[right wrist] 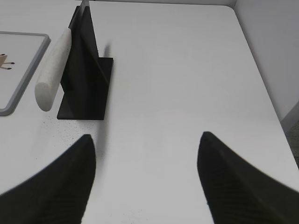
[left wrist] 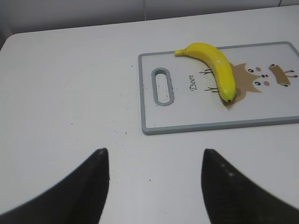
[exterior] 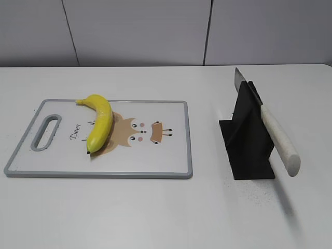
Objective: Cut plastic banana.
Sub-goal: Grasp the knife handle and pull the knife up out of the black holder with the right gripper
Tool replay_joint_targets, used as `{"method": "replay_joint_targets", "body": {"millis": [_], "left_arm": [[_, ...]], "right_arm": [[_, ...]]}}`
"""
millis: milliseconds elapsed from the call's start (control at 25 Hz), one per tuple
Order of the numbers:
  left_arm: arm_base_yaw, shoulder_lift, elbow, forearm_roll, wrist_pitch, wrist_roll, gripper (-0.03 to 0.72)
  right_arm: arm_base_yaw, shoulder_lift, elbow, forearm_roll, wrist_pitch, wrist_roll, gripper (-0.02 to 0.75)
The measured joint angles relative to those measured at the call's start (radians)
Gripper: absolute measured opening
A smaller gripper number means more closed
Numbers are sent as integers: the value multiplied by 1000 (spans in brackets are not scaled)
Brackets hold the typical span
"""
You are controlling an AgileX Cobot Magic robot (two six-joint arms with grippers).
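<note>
Banana: the plastic banana (exterior: 99,122) lay on the left half of the cutting board (exterior: 171,161), curved, stem toward the far edge, dark tip toward the near edge, partly over the printed deer.
Board: flat on the white table (exterior: 155,218), handle slot at its left end.
Knife: the knife (exterior: 270,127) rested slanted in the black stand (exterior: 249,148), blade up and away, pale handle jutting out low toward the near side. Stand well apart from the board, to its right.
Left gripper: the left gripper (left wrist: 154,186) hung above bare table near the board's handle end, fingers spread wide, nothing between them.
Right gripper: the right gripper (right wrist: 147,182) hung to the right of the stand, fingers likewise wide apart and empty.
Stage: judged as the very start; knife untouched, banana whole.
Step in hand: likely fetching the knife with the right arm.
How to do it well: close on the handle around its middle, square to its axis, and draw it out along the slant so the stand does not tip or drag.
Left arm's part: probably steadying the banana near one end, clear of the cut line.
Risk: glossy banana could roll under the blade; a grip near the handle's end could let the knife swing.
</note>
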Motion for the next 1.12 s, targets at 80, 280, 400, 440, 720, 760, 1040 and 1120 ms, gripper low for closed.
{"method": "replay_joint_targets", "body": {"millis": [80, 280, 400, 440, 720, 760, 1040, 1120], "left_arm": [[0, 0, 0, 0, 0, 0, 598], [0, 0, 0, 0, 0, 0, 590], [0, 0, 0, 0, 0, 0, 589], [0, 0, 0, 0, 0, 0, 589], [0, 0, 0, 0, 0, 0, 585], [0, 0, 0, 0, 0, 0, 584], [0, 0, 0, 0, 0, 0, 583], [0, 0, 0, 0, 0, 0, 583]], "right_arm": [[0, 0, 0, 0, 0, 0, 536], [0, 0, 0, 0, 0, 0, 536], [0, 0, 0, 0, 0, 0, 536], [0, 0, 0, 0, 0, 0, 536], [0, 0, 0, 0, 0, 0, 536], [0, 0, 0, 0, 0, 0, 536], [0, 0, 0, 0, 0, 0, 536], [0, 0, 0, 0, 0, 0, 536]]}}
